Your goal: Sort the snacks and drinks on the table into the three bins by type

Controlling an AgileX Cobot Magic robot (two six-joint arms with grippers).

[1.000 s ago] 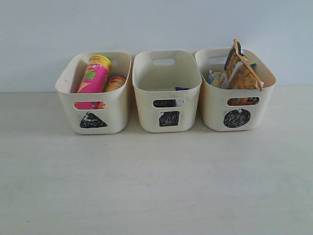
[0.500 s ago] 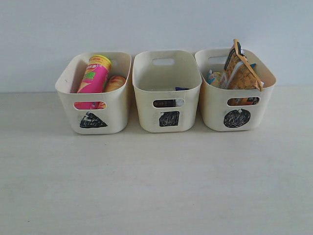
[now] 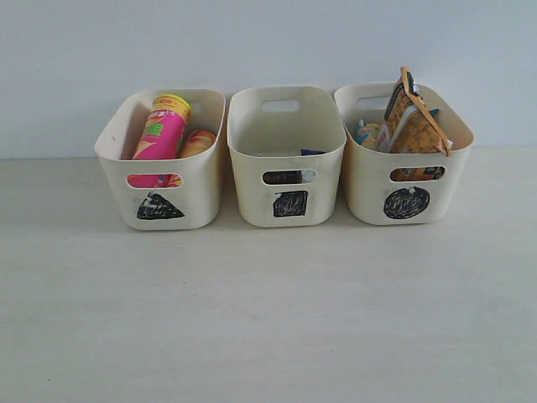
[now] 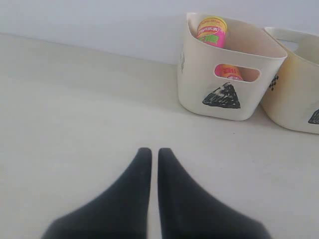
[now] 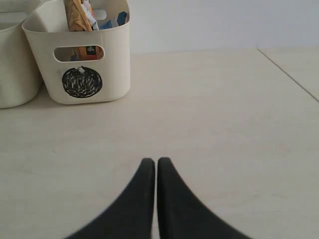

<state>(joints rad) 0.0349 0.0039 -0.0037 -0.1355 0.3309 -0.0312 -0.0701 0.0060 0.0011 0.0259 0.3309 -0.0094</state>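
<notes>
Three cream bins stand in a row at the back. The triangle bin [image 3: 117,143] on the left holds the pink chip tube [image 3: 161,134] and a red-orange snack package [image 3: 197,141]. In the square bin [image 3: 289,155] in the middle, small dark blue packets [image 3: 312,152] barely show. The orange-brown noodle packet [image 3: 409,117] stands up out of the circle bin [image 3: 457,143] on the right, with the blue-black packet mostly hidden behind it. My left gripper [image 4: 150,150] is shut and empty over bare table, well away from the triangle bin [image 4: 194,74]. My right gripper [image 5: 155,160] is likewise shut and empty, apart from the circle bin [image 5: 117,59].
A pale wooden table [image 3: 268,319] stretches in front of the bins, and a plain wall rises behind them. In the right wrist view a seam in the table [image 5: 289,74] runs off to one side. Neither arm shows in the exterior view.
</notes>
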